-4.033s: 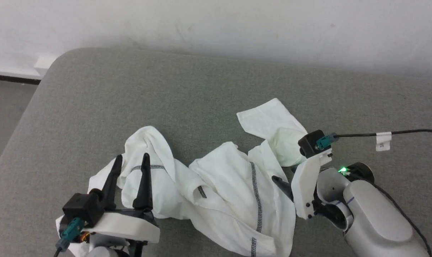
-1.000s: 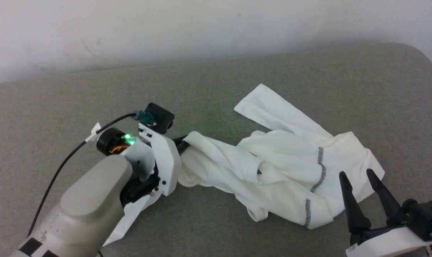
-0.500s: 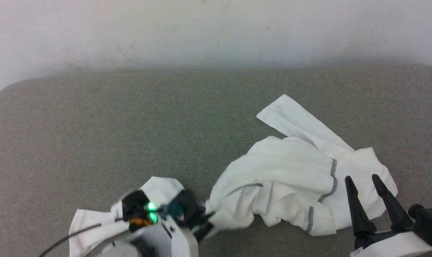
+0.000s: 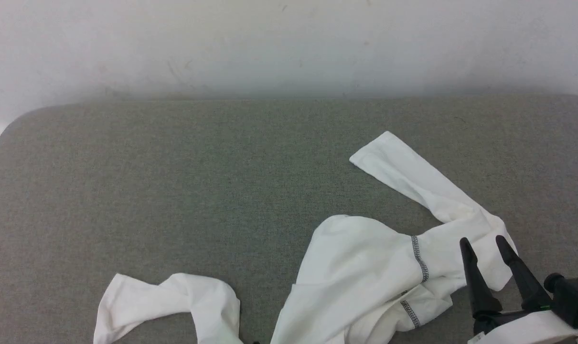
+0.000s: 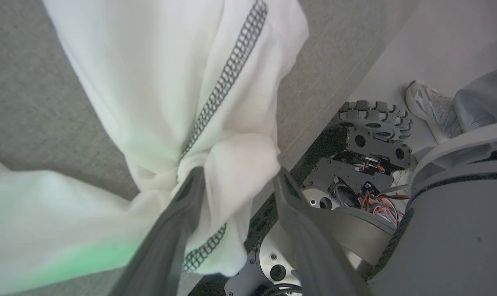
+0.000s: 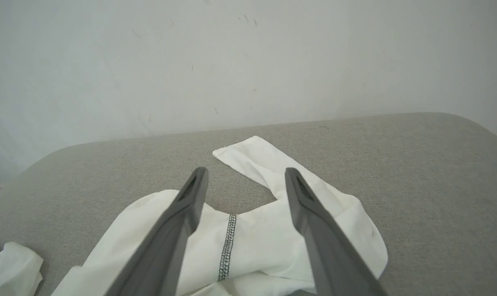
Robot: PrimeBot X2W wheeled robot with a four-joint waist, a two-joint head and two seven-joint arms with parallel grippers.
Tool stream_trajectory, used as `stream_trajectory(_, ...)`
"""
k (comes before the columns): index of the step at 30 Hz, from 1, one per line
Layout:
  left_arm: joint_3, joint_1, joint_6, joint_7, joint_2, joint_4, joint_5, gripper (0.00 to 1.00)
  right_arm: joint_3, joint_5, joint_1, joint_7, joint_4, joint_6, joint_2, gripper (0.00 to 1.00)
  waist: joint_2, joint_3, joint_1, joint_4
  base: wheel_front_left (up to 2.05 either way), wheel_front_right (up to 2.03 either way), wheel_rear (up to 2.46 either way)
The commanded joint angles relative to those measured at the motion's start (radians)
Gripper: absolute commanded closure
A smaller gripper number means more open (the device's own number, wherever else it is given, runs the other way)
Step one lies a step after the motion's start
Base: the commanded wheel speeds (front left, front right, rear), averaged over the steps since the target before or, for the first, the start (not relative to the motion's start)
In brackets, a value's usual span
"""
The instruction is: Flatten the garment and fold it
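- Nearest, in the left wrist view, the left gripper [image 5: 238,172] has its two dark fingers parted, with a bunched wad of the garment [image 5: 170,61] between them. The cloth touches one finger [image 5: 182,205] and looks loose rather than pinched, though the close angle makes that hard to judge.
- Beside those fingers the robot's wheeled base [image 5: 376,123] shows below the edge of the padded surface, and a person's shoe [image 5: 429,102] stands on the floor beyond it.
- At the lower right of the head view, the right gripper [image 4: 481,239] has its fingers spread wide, holds nothing, and is poised over the garment's right-hand edge.
- The garment [image 4: 365,267] lies crumpled on the near right part of the grey padded surface [image 4: 174,167], with grey zigzag seams showing. A separate white fold [image 4: 174,296] lies at the near left.
- Farther back, one sleeve [image 4: 403,167] stretches flat, up and to the left.
- Behind the surface stands a scuffed white wall [image 4: 270,48].
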Motion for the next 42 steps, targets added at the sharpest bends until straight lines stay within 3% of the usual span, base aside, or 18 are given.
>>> stream_trajectory(1, 0.014, 0.008, 0.011, -0.022, -0.012, -0.001, -0.003, 0.00, 0.000, 0.003, 0.007, 0.001, -0.001, -0.001, 0.002, 0.00, 0.0000, -0.007, 0.0001, -0.001, 0.00, 0.00, 0.00)
stream_trajectory(10, 0.197, -0.024, 0.146, -0.196, -0.019, -0.100, -0.013, 0.00, -0.007, 0.003, 0.034, 0.016, -0.026, -0.001, 0.002, 0.00, 0.0000, -0.045, 0.0001, 0.006, 0.00, 0.00, 0.00)
stream_trajectory(13, 0.238, -0.067, 0.167, -0.214, -0.042, -0.065, -0.016, 0.00, -0.007, 0.002, 0.033, 0.021, -0.035, -0.001, 0.002, 0.00, 0.0000, -0.044, 0.0001, 0.007, 0.00, 0.00, 0.00)
stream_trajectory(17, 0.247, -0.150, 0.139, -0.191, -0.108, 0.039, -0.041, 0.00, 0.004, -0.003, 0.019, 0.028, -0.047, -0.001, 0.002, 0.00, 0.0000, -0.020, 0.0001, -0.001, 0.00, 0.00, 0.00)
stream_trajectory(23, 0.197, -0.260, 0.033, -0.086, -0.214, 0.257, -0.100, 0.00, 0.020, 0.001, -0.004, 0.031, -0.041, -0.001, 0.002, 0.00, 0.0000, 0.012, 0.0001, -0.028, 0.00, 0.00, 0.00)
stream_trajectory(27, 0.151, -0.301, -0.017, 0.005, -0.251, 0.389, -0.121, 0.00, 0.022, 0.007, -0.015, 0.028, -0.031, -0.001, 0.002, 0.00, 0.0000, 0.026, 0.0001, -0.044, 0.00, 0.00, 0.00)
stream_trajectory(28, 0.139, -0.308, -0.027, 0.026, -0.257, 0.416, -0.122, 0.27, 0.021, 0.008, -0.017, 0.027, -0.028, -0.001, 0.002, 0.00, 0.0000, 0.028, 0.0001, -0.046, 0.00, 0.00, 0.00)
stream_trajectory(29, 0.132, -0.315, -0.034, 0.032, -0.263, 0.439, -0.120, 0.73, 0.020, 0.009, -0.019, 0.026, -0.025, -0.001, 0.002, 0.00, 0.0000, 0.030, 0.0001, -0.050, 0.00, 0.00, 0.00)
stream_trajectory(30, 0.124, -0.319, -0.044, 0.043, -0.267, 0.462, -0.122, 1.00, 0.020, 0.011, -0.021, 0.024, -0.022, -0.001, 0.002, 0.00, 0.0000, 0.030, 0.0001, -0.053, 0.00, 0.00, 0.00)
stream_trajectory(37, 0.204, -0.417, -0.037, -0.066, -0.256, 0.500, -0.106, 1.00, 0.007, 0.021, -0.023, 0.011, -0.012, -0.001, 0.002, 0.00, 0.0000, 0.031, 0.0001, -0.056, 0.00, 0.00, 0.00)
stream_trajectory(42, 0.268, -0.579, -0.049, -0.090, -0.233, 0.534, -0.089, 1.00, 0.015, 0.023, -0.048, 0.005, -0.015, -0.001, 0.002, 0.00, 0.0000, 0.067, 0.0001, -0.069, 0.00, 0.00, 0.00)
